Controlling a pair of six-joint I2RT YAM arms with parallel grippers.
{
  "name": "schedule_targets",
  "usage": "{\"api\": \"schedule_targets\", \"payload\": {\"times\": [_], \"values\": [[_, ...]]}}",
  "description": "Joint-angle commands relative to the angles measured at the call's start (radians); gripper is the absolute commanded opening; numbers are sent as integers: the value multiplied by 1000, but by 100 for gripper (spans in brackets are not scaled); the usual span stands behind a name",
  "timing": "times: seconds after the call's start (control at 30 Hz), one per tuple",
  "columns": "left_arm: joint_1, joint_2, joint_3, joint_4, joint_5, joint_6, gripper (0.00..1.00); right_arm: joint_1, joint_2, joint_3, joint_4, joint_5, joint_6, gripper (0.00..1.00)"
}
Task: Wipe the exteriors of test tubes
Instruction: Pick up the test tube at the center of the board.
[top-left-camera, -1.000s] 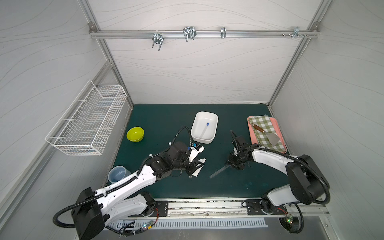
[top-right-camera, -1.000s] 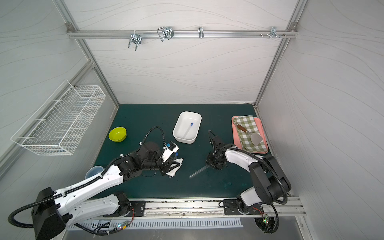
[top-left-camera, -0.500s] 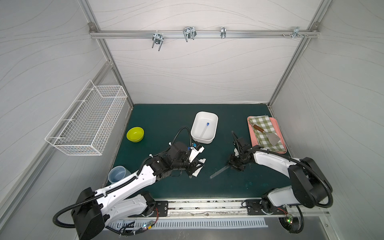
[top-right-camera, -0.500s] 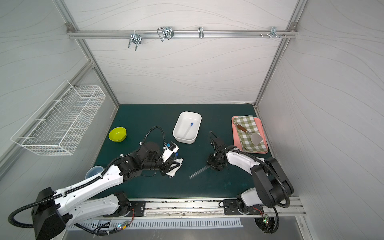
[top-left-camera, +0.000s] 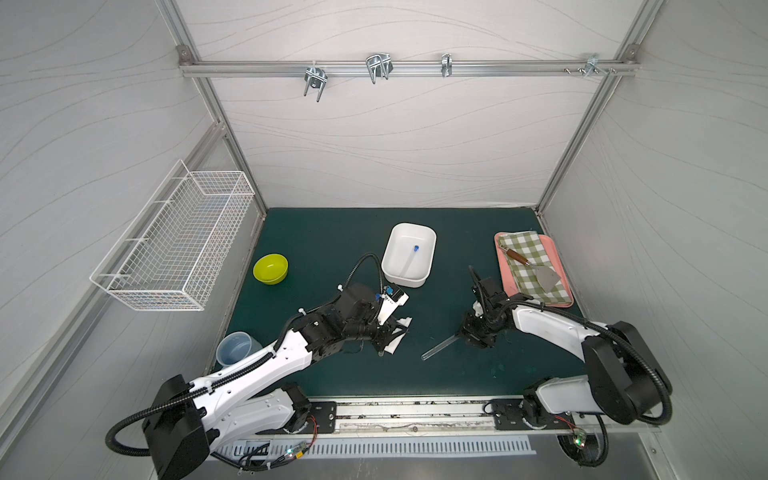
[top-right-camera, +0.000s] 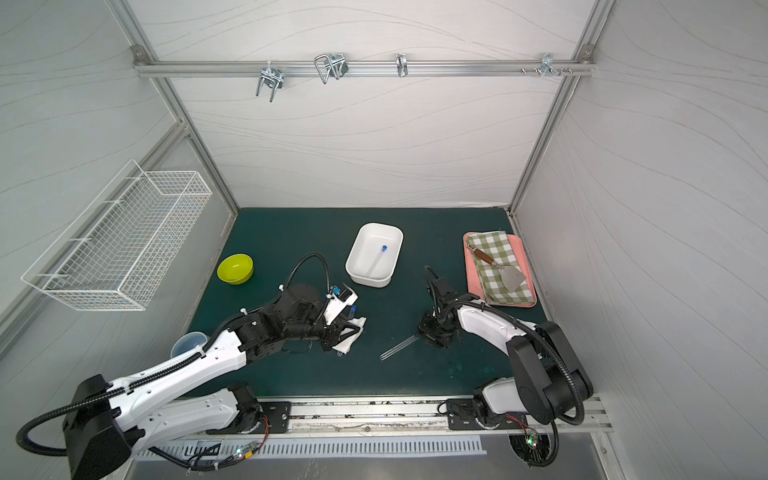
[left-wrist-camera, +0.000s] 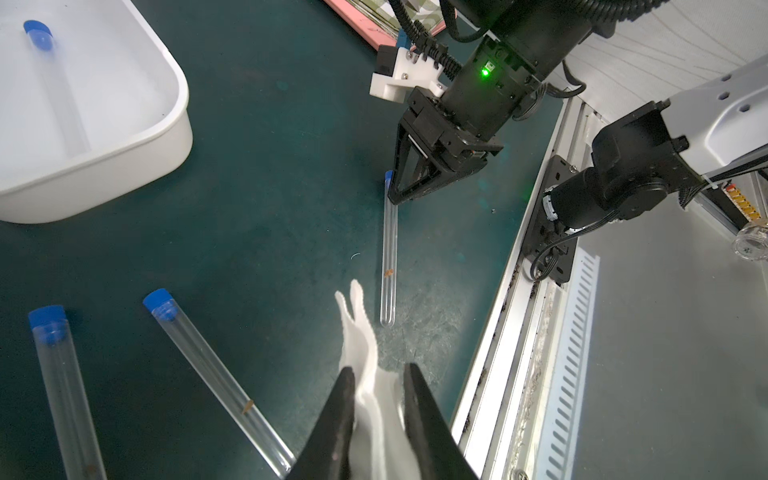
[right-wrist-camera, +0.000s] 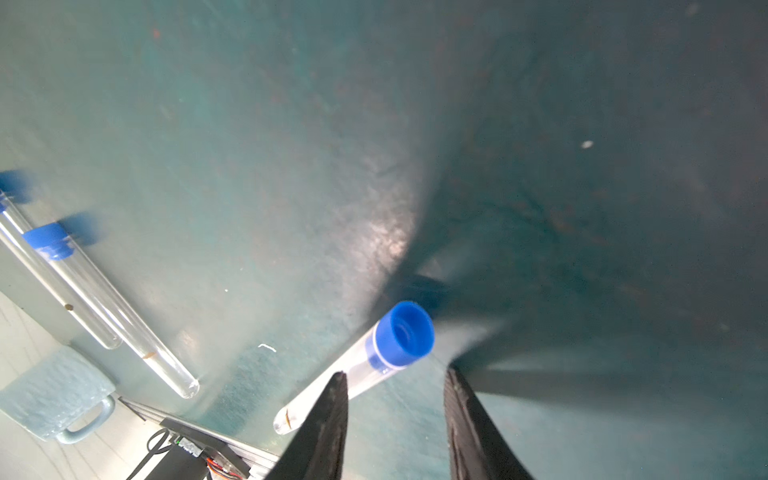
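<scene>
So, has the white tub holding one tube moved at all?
No. The white tub keeps the same gap to the back edge of the green mat as before.

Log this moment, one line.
left gripper: shut on white cloth; right gripper: open at test tube cap; white bin: one tube; mat: two more tubes
</scene>
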Motion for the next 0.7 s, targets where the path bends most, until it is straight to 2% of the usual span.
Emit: {"api": "schedule_targets", "payload": {"times": [0.0, 0.17, 0.47, 0.57, 0.67], "values": [[5, -22, 0, 9, -4, 14, 23, -15, 20, -15, -59, 18, 22, 41], [5, -23, 1, 9, -2, 18, 23, -39, 23, -1, -24, -19, 45, 43], [4, -40, -2, 20, -19, 25, 23, -87, 111, 96, -96, -55, -4, 45], [4, -45, -5, 29, -20, 25, 23, -89, 156, 131, -139, -55, -36, 43], [5, -44, -5, 38, -19, 26, 23, -89, 194, 149, -167, -61, -56, 36]]}}
